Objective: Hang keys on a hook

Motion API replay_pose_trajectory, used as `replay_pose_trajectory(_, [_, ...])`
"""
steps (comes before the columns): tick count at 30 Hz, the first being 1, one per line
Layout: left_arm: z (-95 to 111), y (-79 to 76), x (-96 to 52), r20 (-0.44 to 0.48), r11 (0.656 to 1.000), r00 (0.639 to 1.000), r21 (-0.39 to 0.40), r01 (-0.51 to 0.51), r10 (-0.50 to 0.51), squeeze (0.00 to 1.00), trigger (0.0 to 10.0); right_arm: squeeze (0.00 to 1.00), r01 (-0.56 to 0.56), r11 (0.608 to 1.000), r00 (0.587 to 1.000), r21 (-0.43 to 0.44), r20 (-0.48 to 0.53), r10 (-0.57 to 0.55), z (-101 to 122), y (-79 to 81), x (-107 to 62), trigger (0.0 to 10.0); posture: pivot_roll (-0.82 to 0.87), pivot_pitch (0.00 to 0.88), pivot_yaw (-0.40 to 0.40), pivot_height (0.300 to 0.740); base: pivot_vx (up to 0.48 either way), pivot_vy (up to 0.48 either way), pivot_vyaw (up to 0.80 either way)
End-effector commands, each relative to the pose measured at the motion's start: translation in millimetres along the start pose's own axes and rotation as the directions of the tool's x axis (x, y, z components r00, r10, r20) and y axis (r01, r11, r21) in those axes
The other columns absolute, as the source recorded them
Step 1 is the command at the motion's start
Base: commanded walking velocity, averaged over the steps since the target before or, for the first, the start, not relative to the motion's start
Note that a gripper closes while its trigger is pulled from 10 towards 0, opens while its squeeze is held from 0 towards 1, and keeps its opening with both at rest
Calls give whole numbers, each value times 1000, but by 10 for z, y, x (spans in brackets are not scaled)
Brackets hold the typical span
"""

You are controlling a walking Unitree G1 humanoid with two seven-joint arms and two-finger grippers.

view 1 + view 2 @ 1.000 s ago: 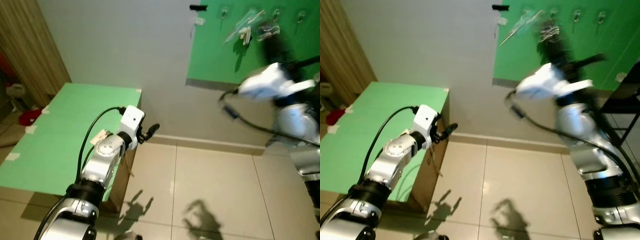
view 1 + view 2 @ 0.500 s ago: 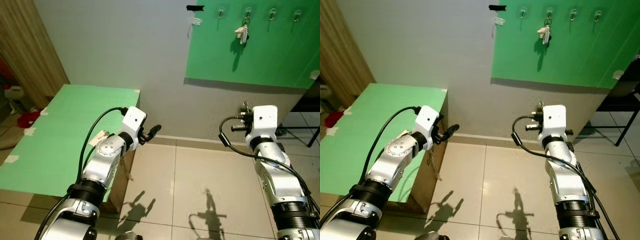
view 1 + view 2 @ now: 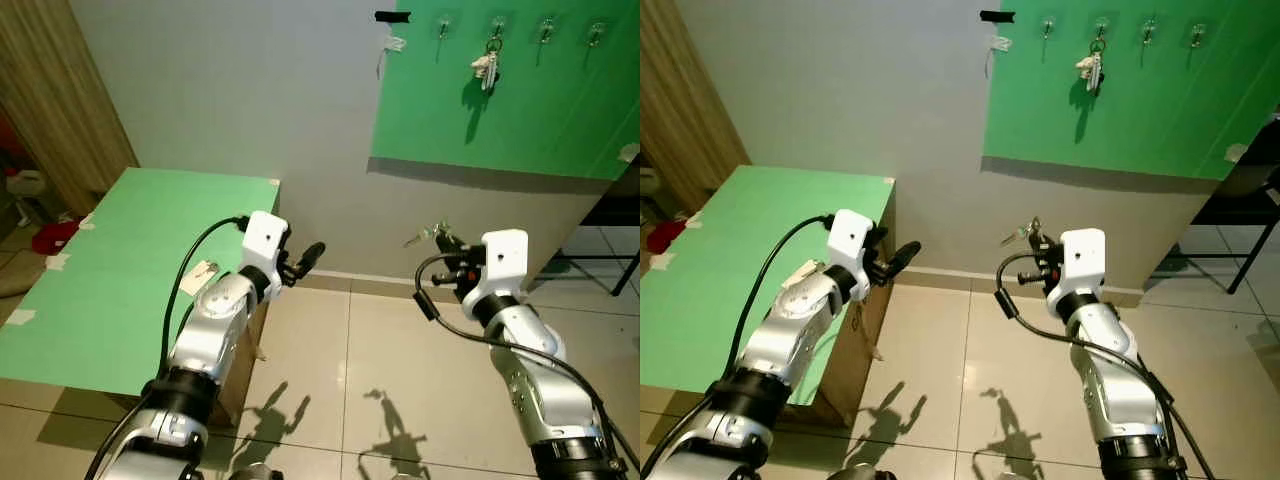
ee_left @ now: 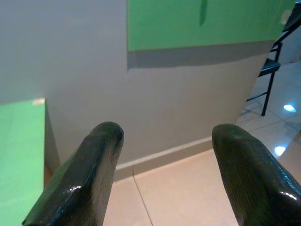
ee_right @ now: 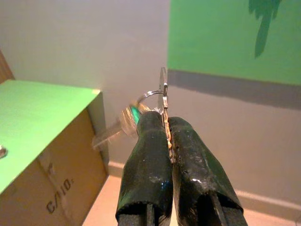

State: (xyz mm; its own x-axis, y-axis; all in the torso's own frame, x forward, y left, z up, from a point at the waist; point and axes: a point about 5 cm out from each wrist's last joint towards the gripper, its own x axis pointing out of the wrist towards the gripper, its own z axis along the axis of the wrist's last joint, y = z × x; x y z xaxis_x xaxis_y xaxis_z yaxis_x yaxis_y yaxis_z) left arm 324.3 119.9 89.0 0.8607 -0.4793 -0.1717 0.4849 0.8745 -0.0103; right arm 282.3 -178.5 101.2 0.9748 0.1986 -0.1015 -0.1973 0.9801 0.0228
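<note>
Left eye view: right gripper (image 3: pixel 437 236) low, in front of the wall, jaws clamped on a set of keys (image 3: pixel 425 236). Green board (image 3: pixel 520 110) well above, four hooks; one bunch of keys already hangs on the second hook (image 3: pixel 495 20). Free hooks (image 3: pixel 545 22) either side. Risk: the long reach up could swing the dangling keys and miss the small hook, or knock the hung bunch (image 3: pixel 485 66).

Right eye view: left gripper (image 3: pixel 902 253) idle beside the green bench (image 3: pixel 730 250) corner. Open floor between arms; black chair (image 3: pixel 1250 190) crowds the right.

Left wrist view: jaws spread wide, nothing between.

Right wrist view: jaws pinch a key by its blade; thin hold, key may slip or twist. One key blurred, so swinging.
</note>
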Motion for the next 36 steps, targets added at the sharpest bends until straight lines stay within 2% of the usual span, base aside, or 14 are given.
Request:
replay_pose_trajectory(1, [-9, 0, -37, 15, 1000, 1000, -5, -20, 20, 0, 10000, 0, -9, 1000, 1000, 17, 1, 9, 4, 32, -16, 0, -134, 0, 1, 740, 0, 0, 0])
replay_pose_trajectory(6, [-29, -29, -56, 23, 1000, 999, -11, -29, 29, 0, 10000, 0, -9, 999, 1000, 38, -3, 9, -18, 60, -35, 0, -131, 0, 0, 740, 0, 0, 0])
replay_pose_trajectory(13, [-28, -40, -22, 20, 999, 999, -27, -36, 36, 0, 10000, 0, -9, 999, 1000, 46, -17, 9, -63, 113, -34, 0, -140, 0, 9, 740, 0, -462, 0])
replay_pose_trajectory(21, [-41, -10, -21, 14, 999, 999, -15, -46, 46, 0, 10000, 0, 40, 998, 999, 49, -19, -39, -117, 57, -72, 0, -146, 0, 20, 740, 0, -447, 0])
replay_pose_trajectory(30, [-18, 98, -51, 44, 981, 980, -23, -193, 194, 0, 10000, 0, 163, 987, 986, -13, 44, -162, -114, -72, -112, 0, -145, 0, 27, 740, 0, -446, 0])
replay_pose_trajectory(33, [-97, 223, -143, 18, 947, 948, -43, -318, 319, 0, 10000, 0, 193, 981, 980, -7, 54, -192, -143, -109, -139, 0, -145, 0, 33, 740, 80, -137, 0])
replay_pose_trajectory(36, [-147, 231, -212, 16, 942, 942, -40, -333, 334, 0, 10000, 0, 206, 979, 978, -6, 45, -205, -181, -134, -165, 0, -142, 0, 37, 740, 0, 0, 0])
